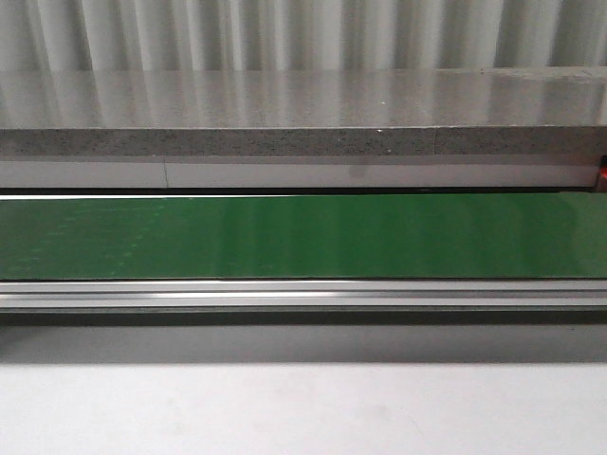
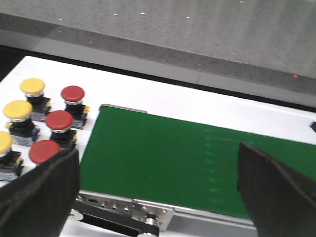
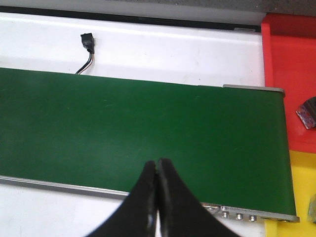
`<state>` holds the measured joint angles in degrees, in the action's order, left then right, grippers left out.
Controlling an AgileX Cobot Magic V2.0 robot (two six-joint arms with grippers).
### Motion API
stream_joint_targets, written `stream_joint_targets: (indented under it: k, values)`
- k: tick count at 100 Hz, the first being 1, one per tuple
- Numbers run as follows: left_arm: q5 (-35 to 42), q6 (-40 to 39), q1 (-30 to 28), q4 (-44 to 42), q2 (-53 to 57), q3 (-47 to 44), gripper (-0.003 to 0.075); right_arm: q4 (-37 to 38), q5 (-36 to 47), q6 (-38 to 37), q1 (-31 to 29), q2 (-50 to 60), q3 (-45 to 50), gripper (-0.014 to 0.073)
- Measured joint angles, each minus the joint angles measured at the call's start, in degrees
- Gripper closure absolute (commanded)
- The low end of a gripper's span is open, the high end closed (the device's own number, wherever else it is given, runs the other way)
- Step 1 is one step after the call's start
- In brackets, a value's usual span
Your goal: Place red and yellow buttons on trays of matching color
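Three red buttons [image 2: 59, 120] and three yellow buttons [image 2: 32, 86] stand on black bases in a cluster on the white table, beside the end of the green conveyor belt [image 2: 168, 160]. My left gripper [image 2: 158, 177] hangs open over that belt end, nothing between its fingers; its nearer finger [image 2: 44, 190] partly covers one of the red buttons [image 2: 44, 151]. In the right wrist view a red tray [image 3: 291, 79] and a yellow tray [image 3: 302, 192] lie past the belt's other end. My right gripper [image 3: 157, 164] is shut and empty above the belt. The front view shows no gripper.
The belt [image 1: 303, 237] runs across the front view inside a metal frame [image 1: 303, 296], a grey stone ledge [image 1: 303, 140] behind it. A small black connector on wires [image 3: 88, 42] lies on the white table. A black block sits on the red tray.
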<state>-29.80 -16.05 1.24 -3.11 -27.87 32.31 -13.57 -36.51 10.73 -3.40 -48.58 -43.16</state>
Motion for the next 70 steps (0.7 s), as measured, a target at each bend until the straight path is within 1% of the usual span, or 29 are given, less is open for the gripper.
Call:
stream_joint_targets:
  k: [7,18,40,52,70]
  values:
    - [-0.18,-2.23,-2.39,-1.44,-4.39,2.95,0.0099,0.00,0.00,0.00,0.00,0.00,0.00,0.0661]
    - [-0.28,-3.46,-6.80,-1.71,-12.16,7.15,0.0099,0.00,0.00,0.00,0.00,0.00,0.00,0.0661]
    - [-1.53,-4.10,-14.64,2.47,-27.32,13.86,0.0100,0.00,0.00,0.00,0.00,0.00,0.00,0.0661]
    - [-1.61,-4.21,-17.35,4.61,-35.18,15.66,0.0100,0.00,0.00,0.00,0.00,0.00,0.00,0.0661]
    - [-1.36,-4.21,-20.02,6.85,-44.14,16.97,0.0100,0.00,-0.03,0.00,0.00,0.00,0.00,0.0661]
